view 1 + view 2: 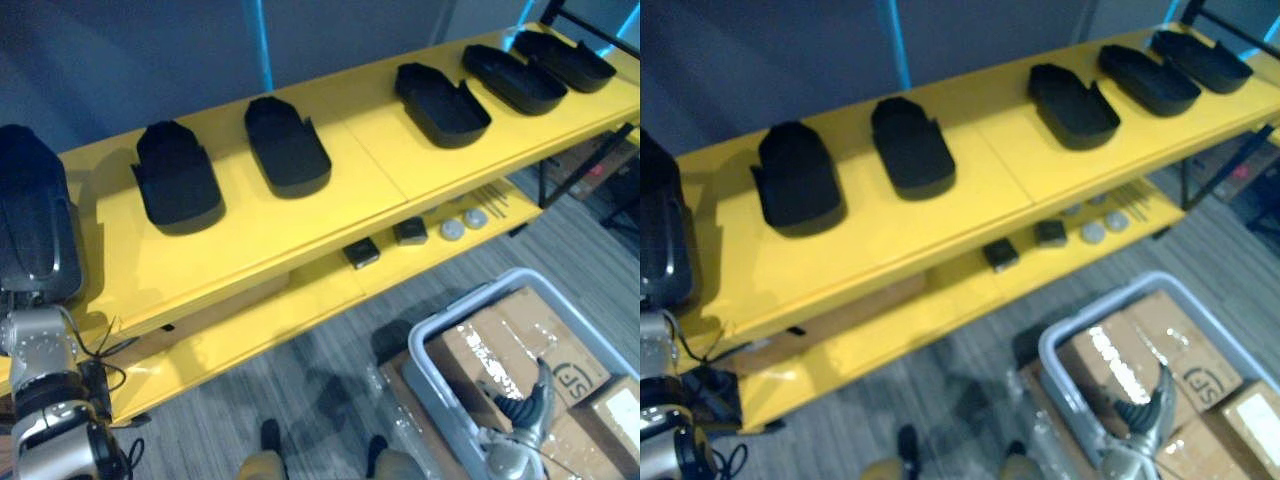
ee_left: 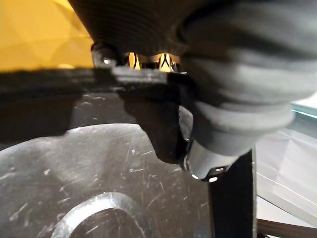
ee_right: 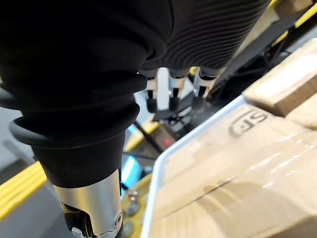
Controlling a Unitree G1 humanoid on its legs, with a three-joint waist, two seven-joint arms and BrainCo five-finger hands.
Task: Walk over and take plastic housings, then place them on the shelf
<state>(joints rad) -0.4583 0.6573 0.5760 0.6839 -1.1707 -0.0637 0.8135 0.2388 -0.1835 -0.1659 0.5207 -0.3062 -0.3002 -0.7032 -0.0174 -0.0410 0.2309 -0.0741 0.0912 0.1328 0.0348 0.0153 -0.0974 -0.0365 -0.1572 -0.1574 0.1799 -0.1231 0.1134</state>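
Your left hand [image 2: 237, 74] was up against a black housing [image 2: 74, 173] at the shelf [image 1: 230, 245]; its grip I could not tell. Your right hand [image 1: 515, 430] hung low, fingers straight, spread apart.

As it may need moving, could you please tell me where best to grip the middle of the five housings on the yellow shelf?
Probably across its narrow width, by both long side walls, from above at the shelf front. The housing lies lengthwise front to back, with gaps to its neighbours either side for a grasp.

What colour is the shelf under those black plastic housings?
Bright yellow; the long shelf shows best in the left eye view.
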